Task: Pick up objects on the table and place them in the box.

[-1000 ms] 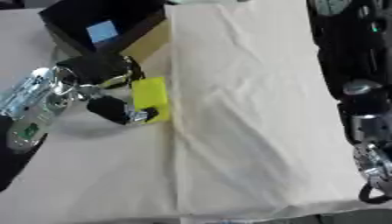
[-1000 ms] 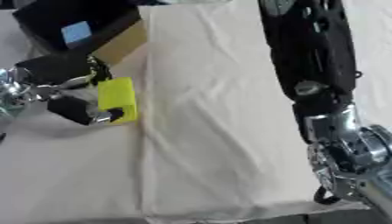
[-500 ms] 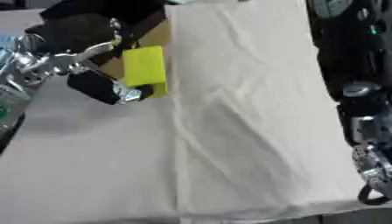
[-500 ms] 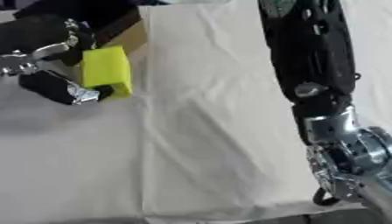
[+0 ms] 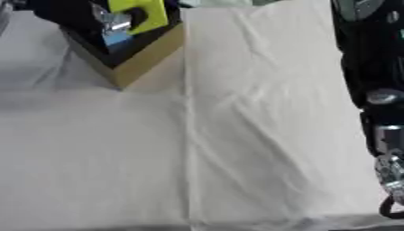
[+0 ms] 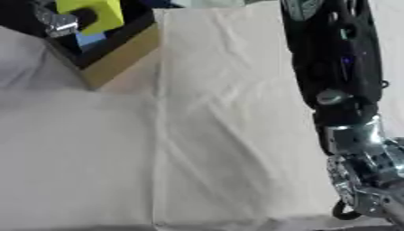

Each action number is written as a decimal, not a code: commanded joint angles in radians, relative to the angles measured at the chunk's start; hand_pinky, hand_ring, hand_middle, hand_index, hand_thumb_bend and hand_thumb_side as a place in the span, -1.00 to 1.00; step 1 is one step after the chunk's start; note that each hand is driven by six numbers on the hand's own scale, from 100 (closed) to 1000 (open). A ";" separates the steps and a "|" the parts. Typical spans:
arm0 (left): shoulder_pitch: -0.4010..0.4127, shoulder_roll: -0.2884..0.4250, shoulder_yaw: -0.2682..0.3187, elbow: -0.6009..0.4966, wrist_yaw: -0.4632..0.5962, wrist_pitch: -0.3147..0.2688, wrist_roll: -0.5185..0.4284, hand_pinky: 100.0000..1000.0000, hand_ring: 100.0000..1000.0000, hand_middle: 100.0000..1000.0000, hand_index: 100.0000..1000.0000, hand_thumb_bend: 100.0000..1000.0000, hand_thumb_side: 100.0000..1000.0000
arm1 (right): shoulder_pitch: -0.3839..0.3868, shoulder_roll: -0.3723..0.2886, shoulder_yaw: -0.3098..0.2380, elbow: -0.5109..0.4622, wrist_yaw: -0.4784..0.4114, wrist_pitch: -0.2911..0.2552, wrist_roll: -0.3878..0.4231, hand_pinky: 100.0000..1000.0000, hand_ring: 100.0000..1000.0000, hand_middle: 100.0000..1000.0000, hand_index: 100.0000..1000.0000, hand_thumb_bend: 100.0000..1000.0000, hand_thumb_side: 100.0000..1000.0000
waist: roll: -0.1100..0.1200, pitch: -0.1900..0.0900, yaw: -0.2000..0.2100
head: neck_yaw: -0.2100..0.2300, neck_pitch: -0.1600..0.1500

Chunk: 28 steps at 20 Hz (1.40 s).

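Your left hand (image 5: 118, 20), at 11 o'clock, pinches the yellow block (image 5: 142, 13) over the box (image 5: 130, 49). Your right hand (image 6: 371, 194) is raised at 1 o'clock off the cloth (image 5: 260, 126); you cannot tell its fingers' state.

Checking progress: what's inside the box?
A blue item lies in the box, with the left hand holding a yellow block over it. Hand and block cover the rest.
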 commanded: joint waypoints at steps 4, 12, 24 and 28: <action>-0.075 -0.020 0.057 0.168 0.007 -0.028 0.068 -0.10 0.00 -0.03 0.15 -1.00 -0.11 | -0.043 -0.011 0.006 -0.024 0.006 -0.008 0.009 0.72 0.81 0.38 0.72 -1.00 1.00 | 0.002 -0.014 -0.022 | 0.033 -0.030; -0.125 -0.061 0.105 0.360 -0.119 -0.043 0.155 -0.08 0.02 -0.02 0.16 -1.00 -0.11 | -0.057 -0.009 0.004 -0.023 0.009 -0.006 0.013 0.72 0.81 0.38 0.72 -1.00 1.00 | 0.001 0.003 -0.054 | 0.053 -0.057; -0.109 -0.083 0.122 0.513 -0.247 -0.067 0.197 -0.06 0.05 0.00 0.18 -1.00 -0.08 | -0.062 -0.010 -0.004 -0.035 0.001 0.000 0.008 0.72 0.80 0.37 0.72 -1.00 1.00 | -0.006 0.017 -0.068 | 0.069 -0.073; -0.105 -0.090 0.127 0.550 -0.275 -0.070 0.206 -0.04 0.06 0.02 0.20 -1.00 -0.03 | -0.060 -0.010 -0.008 -0.035 0.000 0.002 0.007 0.72 0.80 0.37 0.72 -1.00 1.00 | -0.006 0.017 -0.073 | 0.070 -0.076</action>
